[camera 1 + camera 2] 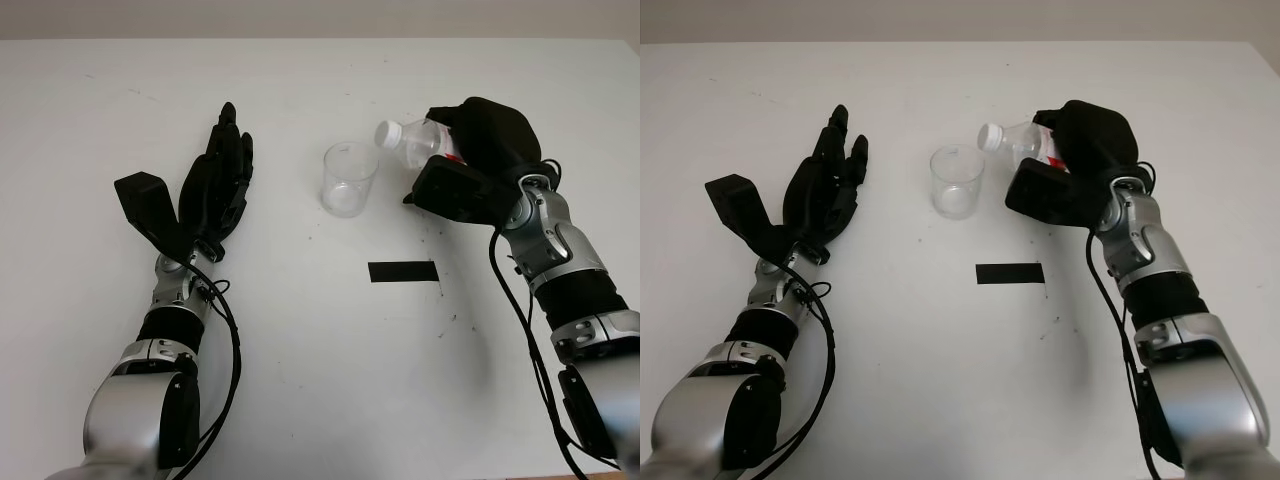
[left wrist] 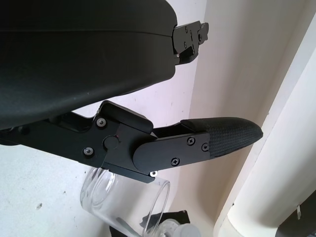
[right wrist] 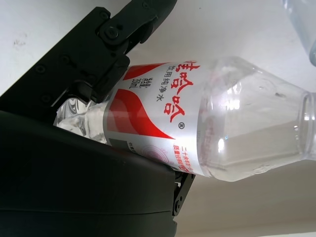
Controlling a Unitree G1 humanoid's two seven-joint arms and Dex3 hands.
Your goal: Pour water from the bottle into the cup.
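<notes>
Bottle: small clear plastic water bottle (image 1: 420, 141) with a red-and-white label, held off the table and tipped over towards the left, mouth end pointing at the cup. A white cap appears to sit on the neck; cannot tell for certain whether it is sealed.
Bottle contents: no water visible inside in the right wrist view; none seen leaving the mouth.
Cup: clear plastic cup (image 1: 349, 179) standing upright on the table, just left of the bottle's mouth, apart from it. Looks empty or nearly so.
Right hand: right hand (image 1: 482, 150) wrapped round the bottle's body at the label, fingers curled tight on it, right of the cup.
Left hand: left hand (image 1: 215, 185) open, holding nothing, left of the cup and well apart from it, palm turned towards the cup.
Step in hand (judgement): bottle is lifted and tilted; the mouth is beside the rim rather than over it, so pouring proper has not begun.
Next move (judgement): carry the mouth over the cup opening, then tilt further. If the cap is on, no water will come until it is off. Light cup could be knocked by the neck.
Surface: plain white table (image 1: 300, 380), matt, with a short strip of black tape (image 1: 403, 271) lying near of the cup.
Room: pale wall along the table's far edge.
</notes>
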